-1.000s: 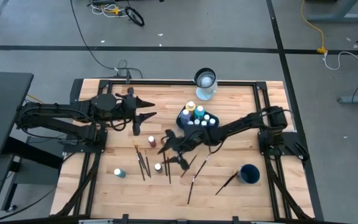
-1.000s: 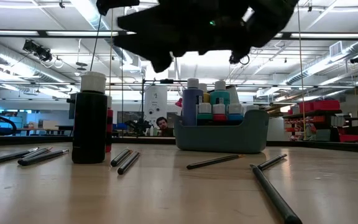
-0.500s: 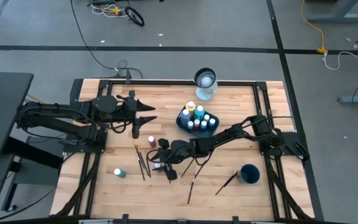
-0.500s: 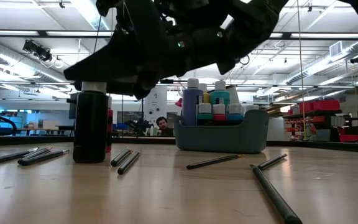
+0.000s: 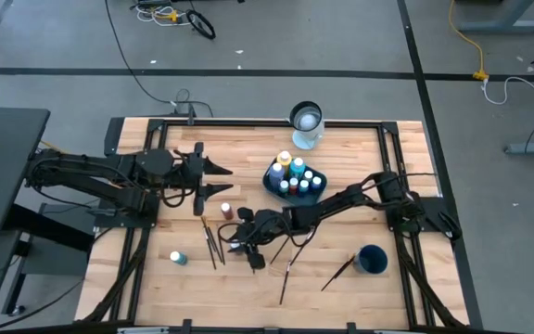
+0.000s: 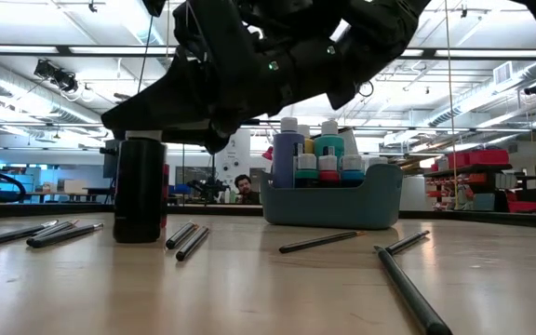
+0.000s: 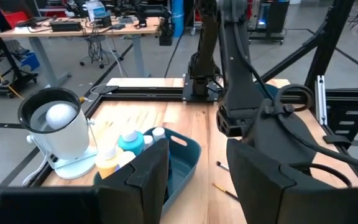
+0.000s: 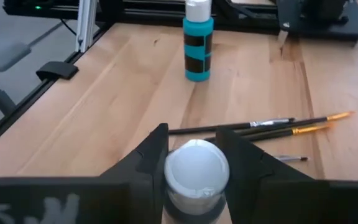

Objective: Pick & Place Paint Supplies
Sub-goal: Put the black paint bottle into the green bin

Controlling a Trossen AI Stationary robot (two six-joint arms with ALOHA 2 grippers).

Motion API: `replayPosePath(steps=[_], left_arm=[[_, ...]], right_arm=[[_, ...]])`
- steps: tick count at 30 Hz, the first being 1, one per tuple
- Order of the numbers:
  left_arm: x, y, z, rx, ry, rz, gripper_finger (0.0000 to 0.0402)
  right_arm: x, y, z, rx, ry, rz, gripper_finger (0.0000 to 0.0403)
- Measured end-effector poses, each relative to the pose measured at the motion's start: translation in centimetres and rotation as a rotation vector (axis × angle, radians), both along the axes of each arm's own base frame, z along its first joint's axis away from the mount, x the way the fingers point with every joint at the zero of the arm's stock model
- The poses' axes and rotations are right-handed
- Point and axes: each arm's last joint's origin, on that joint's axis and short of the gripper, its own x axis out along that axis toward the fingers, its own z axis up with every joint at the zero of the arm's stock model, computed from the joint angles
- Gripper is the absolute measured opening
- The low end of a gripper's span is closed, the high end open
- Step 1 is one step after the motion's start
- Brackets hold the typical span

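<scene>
Wooden table [image 5: 156,269]: right gripper [image 8: 191,163] fingers hug white-capped bottle [image 8: 196,171]; left gripper [image 7: 197,171] fingers apart, empty.

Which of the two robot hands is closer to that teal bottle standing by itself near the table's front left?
The right gripper, down over a white-capped bottle mid-table. The teal bottle stands toward the left from it; the left gripper hovers farther back.

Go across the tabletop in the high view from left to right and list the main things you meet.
Teal bottle → left gripper → red-capped bottle → right gripper → blue caddy of paint bottles → dark blue cup.
</scene>
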Motion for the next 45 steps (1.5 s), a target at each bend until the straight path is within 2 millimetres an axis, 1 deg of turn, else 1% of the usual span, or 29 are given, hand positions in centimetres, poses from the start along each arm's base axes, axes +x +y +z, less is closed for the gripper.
replayPosePath(steps=[2, 4, 6, 8, 12, 15, 17, 19, 23, 26, 28, 30, 34, 38, 42, 45], left_arm=[[0.0, 0.0, 0.0, 0.001, 0.000, 0.001, 0.0171], [0.0, 0.0, 0.0, 0.002, 0.000, 0.002, 0.0171], [0.0, 0.0, 0.0, 0.010, 0.001, 0.000, 0.0171], [0.0, 0.0, 0.0, 0.021, 0.001, -0.002, 0.0171], [0.0, 0.0, 0.1, 0.036, -0.004, -0.006, 0.0171], [0.0, 0.0, 0.2, 0.037, -0.015, -0.006, 0.0171], [0.0, 0.0, 0.2, 0.034, -0.013, -0.005, 0.0171], [0.0, 0.0, 0.2, 0.033, -0.014, -0.005, 0.0171], [0.0, 0.0, 0.2, 0.033, -0.015, -0.005, 0.0171], [0.1, 0.0, 0.3, 0.033, -0.023, -0.005, 0.0171], [0.1, 0.0, 0.2, 0.037, -0.021, -0.006, 0.0171], [0.1, 0.0, 0.2, 0.035, -0.022, -0.005, 0.0171], [0.0, 0.0, 0.2, 0.033, -0.021, -0.005, 0.0171], [0.0, 0.0, 0.2, 0.054, -0.018, -0.004, 0.0171], [0.3, 0.0, 0.0, 0.063, -0.007, 0.007, 0.0171], [0.5, 0.1, 0.0, 0.068, -0.007, 0.023, 0.0171]], right_arm=[[-0.1, 0.0, 0.4, -0.002, 0.010, -0.001, 0.0110], [-0.5, -0.1, 1.6, -0.006, 0.024, -0.001, 0.0110], [-1.2, -0.1, 3.7, -0.035, 0.023, -0.059, 0.0110], [-2.2, -0.1, 5.9, -0.120, 0.036, -0.157, 0.0110], [-5.2, 0.2, 10.0, -0.307, 0.089, -0.355, 0.0110], [-8.2, 0.7, 13.3, -0.360, 0.109, -0.461, 0.0110], [-10.2, 0.9, 14.3, -0.386, 0.109, -0.521, 0.0110], [-12.2, 0.8, 14.0, -0.407, 0.114, -0.573, 0.0110], [-16.0, -0.3, 12.0, -0.344, 0.086, -0.639, 0.0117], [-18.0, -1.7, 9.6, -0.330, 0.042, -0.681, 0.0122], [-19.1, -2.9, 8.5, -0.332, 0.008, -0.701, 0.0120], [-19.9, -4.0, 7.5, -0.290, -0.024, -0.738, 0.0117], [-21.6, -5.4, 5.3, -0.233, -0.016, -0.743, 0.0116], [-22.8, -6.5, 3.1, -0.228, 0.043, -0.774, 0.0118], [-23.6, -7.4, 1.9, -0.219, 0.057, -0.806, 0.0118], [-24.0, -8.0, 1.3, -0.212, 0.048, -0.827, 0.0119]])
